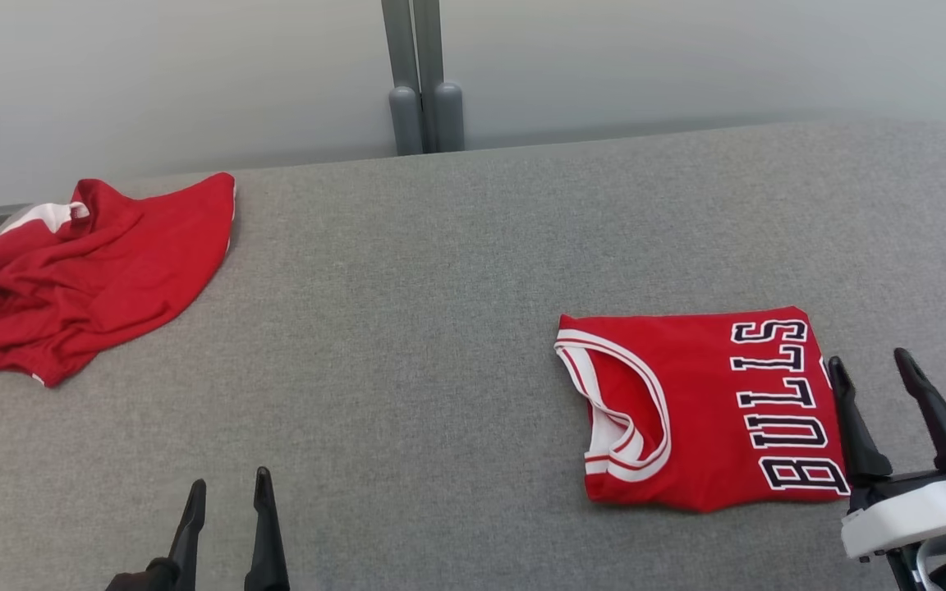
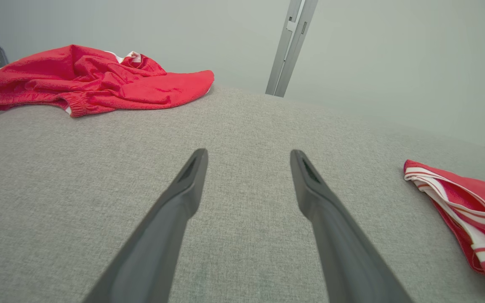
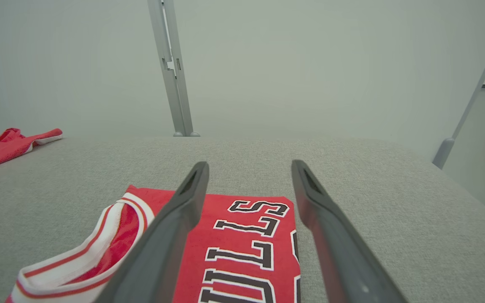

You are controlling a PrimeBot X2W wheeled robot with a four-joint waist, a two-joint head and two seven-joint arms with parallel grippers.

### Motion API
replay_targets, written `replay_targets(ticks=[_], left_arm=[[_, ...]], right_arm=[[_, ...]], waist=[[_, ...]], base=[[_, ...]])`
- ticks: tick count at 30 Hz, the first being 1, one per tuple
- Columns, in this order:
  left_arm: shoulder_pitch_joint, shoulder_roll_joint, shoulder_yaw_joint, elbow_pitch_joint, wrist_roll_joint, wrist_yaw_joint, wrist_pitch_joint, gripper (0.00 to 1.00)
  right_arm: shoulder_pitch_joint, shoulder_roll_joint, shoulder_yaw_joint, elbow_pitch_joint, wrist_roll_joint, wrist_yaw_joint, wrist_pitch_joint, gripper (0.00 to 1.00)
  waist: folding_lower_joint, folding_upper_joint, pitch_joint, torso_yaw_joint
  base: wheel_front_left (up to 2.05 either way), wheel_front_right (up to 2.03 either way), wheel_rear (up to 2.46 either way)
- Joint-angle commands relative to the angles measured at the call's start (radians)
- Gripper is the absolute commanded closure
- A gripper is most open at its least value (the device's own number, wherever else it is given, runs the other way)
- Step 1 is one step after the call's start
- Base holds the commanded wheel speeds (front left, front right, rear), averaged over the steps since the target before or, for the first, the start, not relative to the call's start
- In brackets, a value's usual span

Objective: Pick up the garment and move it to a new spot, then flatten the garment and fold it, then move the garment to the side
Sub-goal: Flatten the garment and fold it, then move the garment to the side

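The garment (image 1: 699, 406) is a red jersey with "BULLS" lettering and white trim, folded into a neat rectangle on the right of the grey table (image 1: 407, 328). It also lies under the fingers in the right wrist view (image 3: 242, 252) and at the right edge of the left wrist view (image 2: 470, 210). My right gripper (image 1: 871, 369) hovers open just right of the jersey's edge, holding nothing. My left gripper (image 1: 228, 486) stands open over bare table at the lower left, well away from the jersey.
A second red garment (image 1: 71, 275) lies crumpled at the table's far left corner, partly over the edge. A grey post (image 1: 424, 78) stands behind the table's back edge against a pale wall. Another post (image 3: 465, 113) rises off the table's right side.
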Motion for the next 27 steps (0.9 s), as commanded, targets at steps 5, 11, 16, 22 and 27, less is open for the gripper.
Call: replay_targets(ticks=[5,11,16,22,27], left_arm=[[0.04,0.003,0.036,-0.047,0.045,0.01,0.0,0.0],[0.073,0.003,0.069,-0.055,0.086,0.0,0.0,0.0],[0.091,0.003,0.086,-0.051,0.106,-0.017,0.0,0.0],[0.093,0.003,0.085,-0.055,0.114,-0.025,0.0,0.0],[0.075,0.003,0.076,-0.06,0.111,-0.021,0.0,0.0]], right_arm=[[0.078,0.076,-0.122,-0.056,-0.111,0.0,-0.006,0.0],[0.14,0.117,-0.18,-0.066,-0.174,0.0,-0.007,0.0],[0.163,0.126,-0.162,-0.079,-0.194,0.0,-0.007,0.0],[0.148,0.124,-0.154,-0.077,-0.194,0.0,-0.007,0.0],[0.123,0.115,-0.126,-0.032,-0.143,0.0,-0.007,0.0]], waist=[[0.0,0.0,-0.041,0.011],[0.0,0.0,-0.062,0.026],[0.0,0.0,-0.067,0.034],[0.0,0.0,-0.069,0.034],[0.0,0.0,-0.058,0.023]], base=[[0.0,0.0,0.0],[0.0,0.0,0.0],[0.0,0.0,0.0],[0.0,0.0,0.0],[0.0,0.0,0.0]])
